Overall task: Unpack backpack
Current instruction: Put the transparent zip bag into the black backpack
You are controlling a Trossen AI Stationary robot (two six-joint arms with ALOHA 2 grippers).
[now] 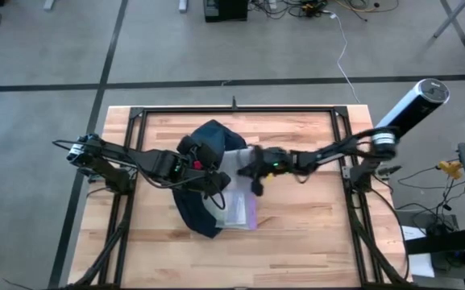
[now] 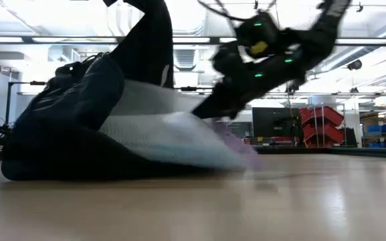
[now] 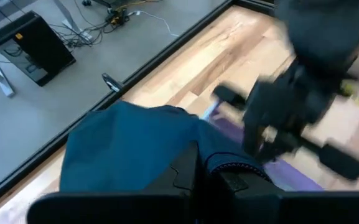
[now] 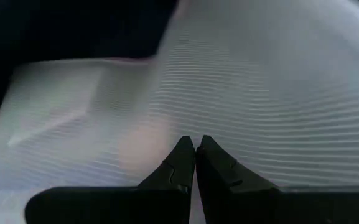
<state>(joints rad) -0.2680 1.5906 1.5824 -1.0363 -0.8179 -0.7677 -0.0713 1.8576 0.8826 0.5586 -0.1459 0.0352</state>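
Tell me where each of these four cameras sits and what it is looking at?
High view: above the table, looking straight down; both arms show, meeting over the backpack.
Low view: at tabletop height, looking level at the backpack and clear pouch; an arm hangs above.
Left wrist view: on the left arm, over blue backpack fabric.
Right wrist view: right pincer shut on the ribbed pouch.
The high and low views share backpack and pouch.

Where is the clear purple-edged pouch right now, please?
In the high view, the pouch lies mid-table, half out of the backpack on its right side, just below the right gripper.
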